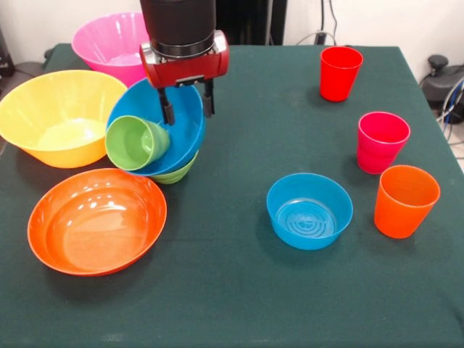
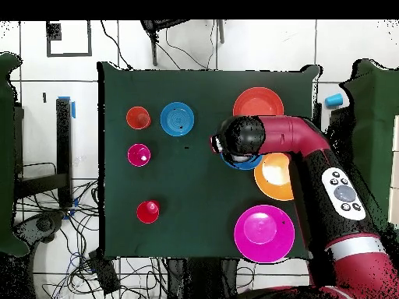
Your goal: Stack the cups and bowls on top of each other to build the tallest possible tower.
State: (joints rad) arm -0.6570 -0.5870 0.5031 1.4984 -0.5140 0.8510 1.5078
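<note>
Three pieces make the tower [image 1: 163, 141] at left centre of the front view: a wide blue bowl [image 1: 185, 123] tilted on a small green bowl [image 1: 174, 174], with a light green cup [image 1: 135, 143] lying sideways inside. The gripper [image 1: 187, 107] hangs over it, fingers spread, pinching nothing. Light, glossy plastic probably slips; grasping the cup's rim looks safest.
</note>
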